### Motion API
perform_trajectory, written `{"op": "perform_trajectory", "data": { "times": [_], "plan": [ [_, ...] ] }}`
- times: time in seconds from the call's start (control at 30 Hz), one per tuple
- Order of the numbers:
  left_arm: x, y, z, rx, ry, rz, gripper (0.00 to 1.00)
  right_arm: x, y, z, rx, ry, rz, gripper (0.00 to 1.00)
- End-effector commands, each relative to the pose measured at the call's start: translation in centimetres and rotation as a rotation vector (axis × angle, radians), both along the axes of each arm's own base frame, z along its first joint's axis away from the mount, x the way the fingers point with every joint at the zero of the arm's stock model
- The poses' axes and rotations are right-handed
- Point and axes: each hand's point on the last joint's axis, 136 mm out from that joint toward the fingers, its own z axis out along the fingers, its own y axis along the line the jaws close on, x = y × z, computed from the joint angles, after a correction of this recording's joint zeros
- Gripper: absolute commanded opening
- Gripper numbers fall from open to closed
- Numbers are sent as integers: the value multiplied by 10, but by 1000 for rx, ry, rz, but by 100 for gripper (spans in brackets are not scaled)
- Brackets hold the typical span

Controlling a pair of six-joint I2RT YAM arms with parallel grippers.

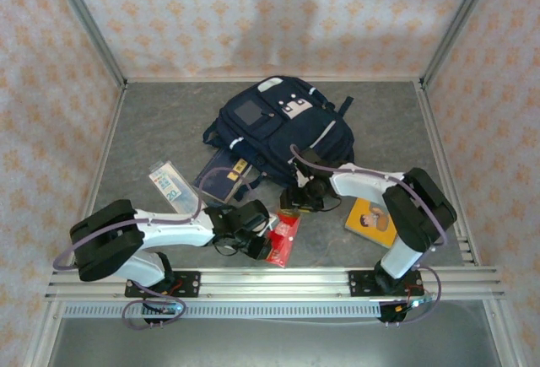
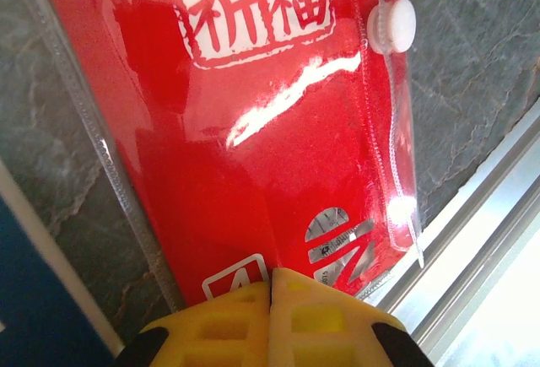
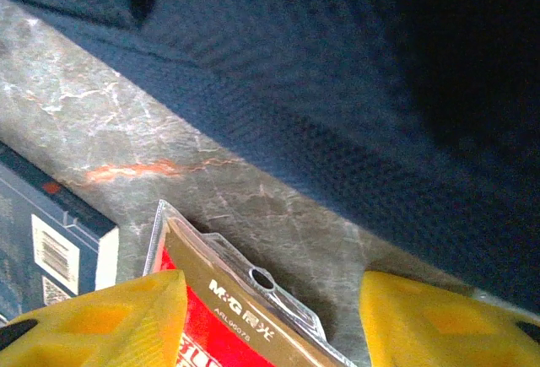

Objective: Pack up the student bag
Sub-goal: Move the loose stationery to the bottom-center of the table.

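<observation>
Top external looks down from behind the arms; both wrist cameras sit close above the red packet (image 1: 283,239).

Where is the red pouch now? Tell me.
Top view: the red pouch lies centre, by the front rail, nearer than the bag and left of the yellow booklet; the left gripper pinches its end, jaws shut.

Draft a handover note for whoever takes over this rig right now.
Left gripper: shut on the edge of the red plastic snap pouch.
Right gripper: open, straddling the gold-topped end of the same pouch beside the navy-blue fabric backpack.
Done: nothing visibly packed.
To do: pouch, dark blue box, yellow book and clear packet all lie on the table, outside the backpack.
</observation>
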Motion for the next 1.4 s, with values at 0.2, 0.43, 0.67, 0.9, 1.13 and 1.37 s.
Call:
{"op": "perform_trajectory", "data": {
  "times": [0.2, 0.43, 0.67, 0.9, 1.13, 1.37],
  "plan": [
    [2, 19, -25, 121, -4, 19, 5, -29, 19, 1, 144, 134, 103, 56],
    [2, 19, -29, 131, 6, 14, 5, -27, 17, 11, 243, 166, 49, 50],
    [3, 19, -32, 132, 19, 12, 5, -11, 16, 37, 459, 161, -90, 50],
    [2, 17, -35, 128, 31, 10, 5, -21, 23, 41, 631, 200, -140, 54],
    [3, 18, -37, 115, 44, 19, 4, -30, 18, 42, 718, 181, -189, 55],
    [4, 18, -38, 107, 54, 30, 4, -26, 7, 29, 722, 162, -326, 53]
  ]
}}
